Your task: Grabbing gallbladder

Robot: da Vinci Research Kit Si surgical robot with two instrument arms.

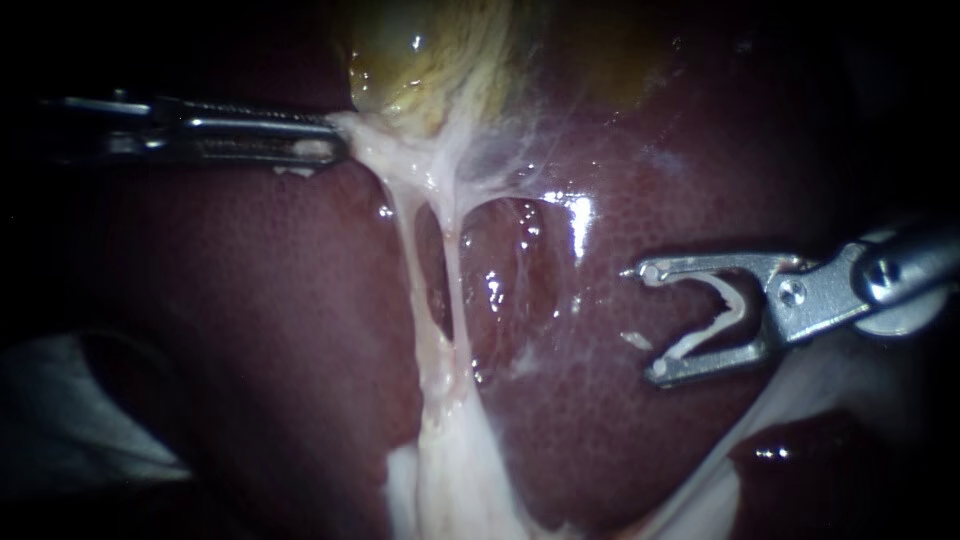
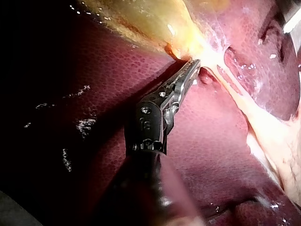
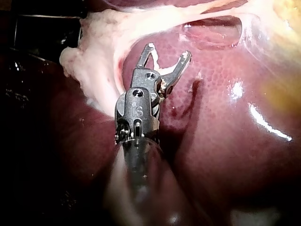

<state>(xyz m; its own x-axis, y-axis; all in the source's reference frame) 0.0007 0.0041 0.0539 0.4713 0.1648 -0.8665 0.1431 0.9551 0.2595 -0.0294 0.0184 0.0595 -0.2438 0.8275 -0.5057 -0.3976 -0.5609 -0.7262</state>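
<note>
Left instrument [image 1: 333, 138] hand tight on gallbladder [image 1: 420, 50] edge (right instrument [image 1: 650, 322] hand apart over liver [image 1: 280, 300])

The slim silver metal left instrument [image 1: 325, 140] lies level, coming in from the left, jaws clamped on a strand of whitish tissue [image 1: 375, 160]; the matching silver right instrument [image 1: 650, 322] reaches in from the right, jaws spread wide, holding an open white clip.

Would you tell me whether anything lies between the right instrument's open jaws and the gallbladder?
Nothing solid does. The right instrument, jaws open, hovers over bare liver. Only thin pale tissue spreads below the gallbladder, and the left instrument grips its edge.
</note>
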